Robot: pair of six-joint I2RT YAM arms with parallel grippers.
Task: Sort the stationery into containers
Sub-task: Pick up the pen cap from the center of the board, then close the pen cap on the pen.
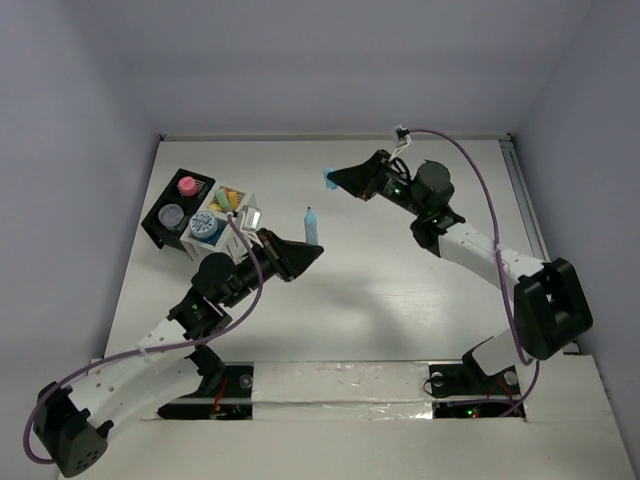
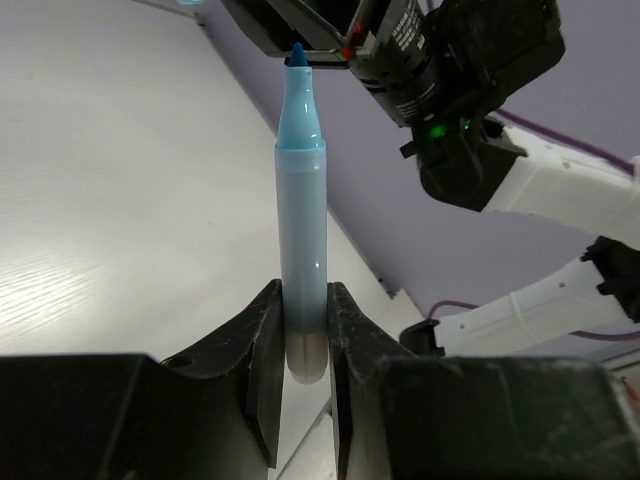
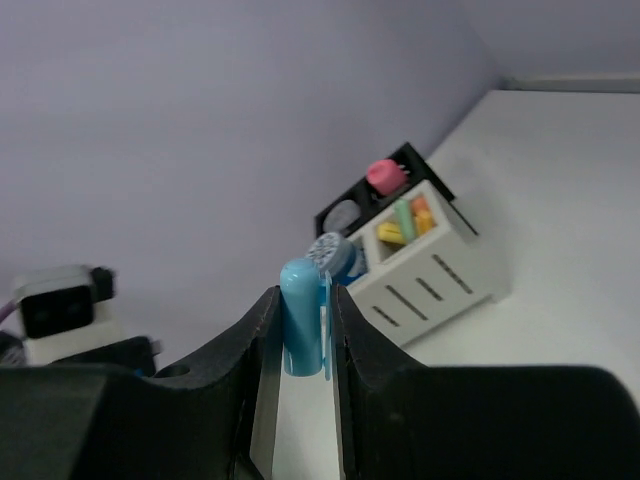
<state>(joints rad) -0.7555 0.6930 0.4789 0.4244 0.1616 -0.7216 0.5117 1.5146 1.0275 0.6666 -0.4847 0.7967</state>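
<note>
My left gripper [image 2: 302, 303] is shut on the lower end of an uncapped light-blue marker [image 2: 302, 200], whose tip points up toward the right arm [image 2: 450, 70]. From above, the marker [image 1: 309, 224] sticks out past the left gripper [image 1: 313, 250] over mid-table. My right gripper [image 3: 300, 305] is shut on a light-blue cap [image 3: 301, 320]; from above the cap [image 1: 327, 177] shows at the right gripper [image 1: 336, 180], farther back. The black tray [image 1: 158, 225] and the white box [image 1: 232, 222] stand at the back left.
A pink piece [image 1: 186, 185] and a grey-lidded tub [image 1: 172, 214] sit in the black tray. The white box [image 3: 440, 270] holds a blue-lidded tub [image 1: 205, 226] and pastel sticks [image 1: 228, 199]. Walls close in the table on three sides.
</note>
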